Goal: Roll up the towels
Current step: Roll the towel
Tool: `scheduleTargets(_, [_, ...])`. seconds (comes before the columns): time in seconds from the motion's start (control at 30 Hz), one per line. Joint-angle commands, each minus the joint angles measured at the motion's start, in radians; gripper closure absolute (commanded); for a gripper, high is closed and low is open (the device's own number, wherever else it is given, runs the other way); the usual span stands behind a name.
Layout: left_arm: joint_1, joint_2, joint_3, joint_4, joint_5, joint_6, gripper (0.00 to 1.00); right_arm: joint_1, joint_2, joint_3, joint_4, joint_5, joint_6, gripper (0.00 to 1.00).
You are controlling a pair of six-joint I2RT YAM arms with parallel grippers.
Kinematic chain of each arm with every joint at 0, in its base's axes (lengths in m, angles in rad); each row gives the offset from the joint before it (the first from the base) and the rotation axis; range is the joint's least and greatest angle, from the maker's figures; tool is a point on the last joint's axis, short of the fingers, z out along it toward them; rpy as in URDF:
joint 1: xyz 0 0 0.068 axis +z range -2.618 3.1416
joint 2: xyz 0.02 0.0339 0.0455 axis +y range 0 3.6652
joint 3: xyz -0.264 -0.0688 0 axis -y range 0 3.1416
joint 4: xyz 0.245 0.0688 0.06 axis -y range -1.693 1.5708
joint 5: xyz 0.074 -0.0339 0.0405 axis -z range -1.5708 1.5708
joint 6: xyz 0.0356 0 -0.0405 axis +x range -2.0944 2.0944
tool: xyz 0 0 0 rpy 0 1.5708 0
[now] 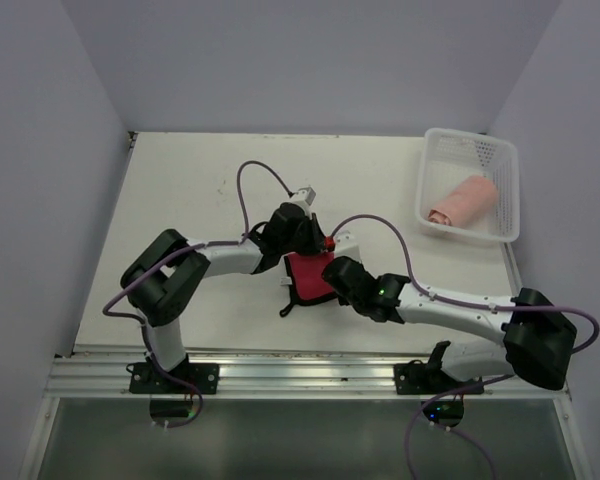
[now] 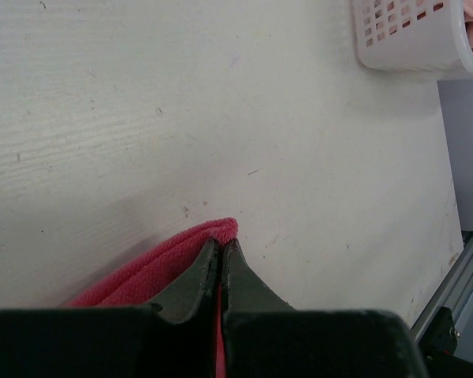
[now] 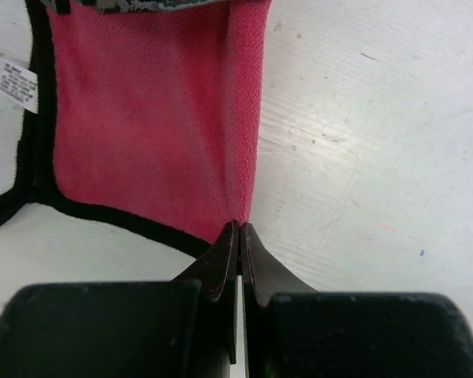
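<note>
Near the middle of the worktop (image 1: 200, 190) lies the red cloth (image 1: 308, 276), its black trim and small white tag (image 3: 17, 83) plain in the right wrist view. The left end effector (image 2: 221, 246) is pinched together on a raised fold of this cloth, with red fabric showing between its fingers. The right end effector (image 3: 240, 230) is clamped on the cloth's folded edge, close beside the left one. Well apart, at the far right corner, the rolled pink towel (image 1: 463, 200) rests inside the white basket (image 1: 470, 145).
</note>
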Motion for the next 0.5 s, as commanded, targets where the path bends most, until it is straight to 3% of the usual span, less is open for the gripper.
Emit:
scheduleTargets(0.0, [0.054,0.019,-0.004,0.164,-0.027,-0.006,1.0,0.039,0.035,0.039,-0.157,0.117,-0.028,1.0])
scheduleTargets(0.47, [0.126,0.047,-0.027,0.249,0.056,0.011,1.0,0.162,0.248,0.181,-0.246,0.338,-0.09,1.0])
